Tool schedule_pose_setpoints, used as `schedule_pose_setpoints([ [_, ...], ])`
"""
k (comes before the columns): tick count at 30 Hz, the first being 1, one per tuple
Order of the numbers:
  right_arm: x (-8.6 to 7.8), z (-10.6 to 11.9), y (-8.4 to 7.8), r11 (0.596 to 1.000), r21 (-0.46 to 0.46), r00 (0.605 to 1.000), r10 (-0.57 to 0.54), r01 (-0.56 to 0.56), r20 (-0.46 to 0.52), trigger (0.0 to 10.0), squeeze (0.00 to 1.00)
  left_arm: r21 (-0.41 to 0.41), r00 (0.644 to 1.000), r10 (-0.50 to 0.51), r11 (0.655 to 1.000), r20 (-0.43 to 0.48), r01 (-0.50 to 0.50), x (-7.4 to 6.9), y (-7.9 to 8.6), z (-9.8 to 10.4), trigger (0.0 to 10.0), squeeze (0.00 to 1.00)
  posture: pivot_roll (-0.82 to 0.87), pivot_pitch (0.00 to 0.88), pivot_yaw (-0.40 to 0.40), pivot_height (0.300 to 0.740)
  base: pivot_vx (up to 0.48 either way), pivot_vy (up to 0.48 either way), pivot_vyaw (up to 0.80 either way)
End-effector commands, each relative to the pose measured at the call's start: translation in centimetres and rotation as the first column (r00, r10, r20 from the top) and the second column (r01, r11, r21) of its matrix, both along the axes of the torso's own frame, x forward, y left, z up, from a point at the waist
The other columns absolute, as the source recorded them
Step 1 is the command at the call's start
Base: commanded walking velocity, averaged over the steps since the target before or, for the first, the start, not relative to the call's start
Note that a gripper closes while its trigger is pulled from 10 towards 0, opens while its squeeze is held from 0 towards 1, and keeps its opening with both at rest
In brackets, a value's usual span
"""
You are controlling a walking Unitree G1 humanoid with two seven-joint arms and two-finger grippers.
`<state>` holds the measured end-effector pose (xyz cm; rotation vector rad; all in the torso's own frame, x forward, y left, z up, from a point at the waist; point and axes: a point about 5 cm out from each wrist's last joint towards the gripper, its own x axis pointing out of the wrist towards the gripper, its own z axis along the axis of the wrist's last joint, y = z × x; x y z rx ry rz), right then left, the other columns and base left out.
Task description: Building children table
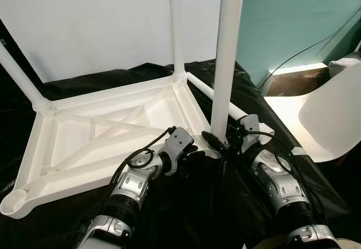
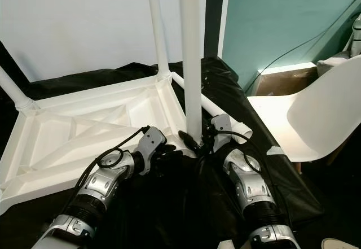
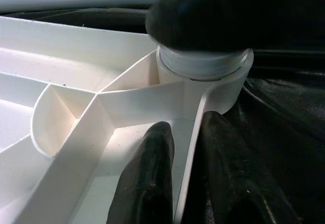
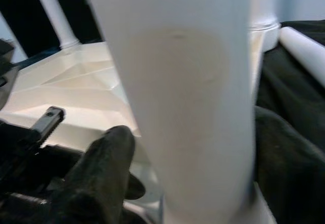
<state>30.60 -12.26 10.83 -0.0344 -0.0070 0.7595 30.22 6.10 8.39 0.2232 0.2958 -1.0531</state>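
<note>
A white plastic table top [image 1: 101,142] lies upside down on a black sheet. Two legs stand screwed in at the far corners [image 1: 176,29] [image 1: 20,77]. A third leg [image 1: 225,62] stands upright in the near right corner socket [image 3: 203,76]. My right gripper [image 1: 223,142] is shut around the base of this leg, with one finger [image 4: 96,178] beside the leg's white tube [image 4: 188,107]. My left gripper [image 1: 194,153] is shut on the table's rim just beside that socket, its fingers [image 3: 147,178] on either side of the thin rim wall.
A loose white leg [image 1: 231,109] lies on the sheet along the table's right side. The near left corner socket [image 1: 14,204] holds no leg. A white chair [image 1: 327,113] stands at the right, before a teal wall with a cable. A white board rises behind.
</note>
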Motion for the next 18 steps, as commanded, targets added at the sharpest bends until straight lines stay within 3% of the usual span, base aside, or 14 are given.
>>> schedule_pose_setpoints([
  [1,-0.5,-0.1,2.4,0.973,-0.042,0.973,0.227,-0.229,-0.033,10.0,0.00,0.084,0.988,0.020,0.996,-0.152,-0.007,-1.8,-0.9,-3.7,10.0,0.00,0.07,0.000,0.023,0.740,0.000,0.000,0.00],
  [10,1.5,1.4,-1.4,0.900,-0.225,0.928,0.360,-0.374,-0.100,10.0,0.00,0.074,0.988,0.022,0.997,-0.153,-0.011,-1.8,-1.2,-3.7,10.0,0.00,0.07,0.000,0.019,0.740,0.000,0.000,0.00],
  [15,1.8,1.6,-1.8,0.893,-0.244,0.926,0.363,-0.378,-0.107,10.0,0.00,0.074,0.988,0.024,0.997,-0.153,-0.013,-1.8,-1.2,-3.7,10.0,0.00,0.07,0.000,0.019,0.740,0.000,0.000,0.00],
  [16,1.9,1.6,-1.9,0.888,-0.242,0.920,0.374,-0.391,-0.115,0.0,0.00,0.073,0.988,0.026,0.997,-0.153,-0.015,-1.8,-1.2,-3.7,10.0,0.00,0.07,0.000,0.019,0.740,0.000,0.000,0.00],
  [18,1.9,1.6,-2.1,0.883,-0.238,0.914,0.386,-0.405,-0.124,0.0,0.00,0.073,0.988,0.028,0.997,-0.154,-0.017,-1.8,-1.1,-3.8,10.0,0.00,0.07,0.000,0.019,0.740,0.000,0.000,0.00],
])
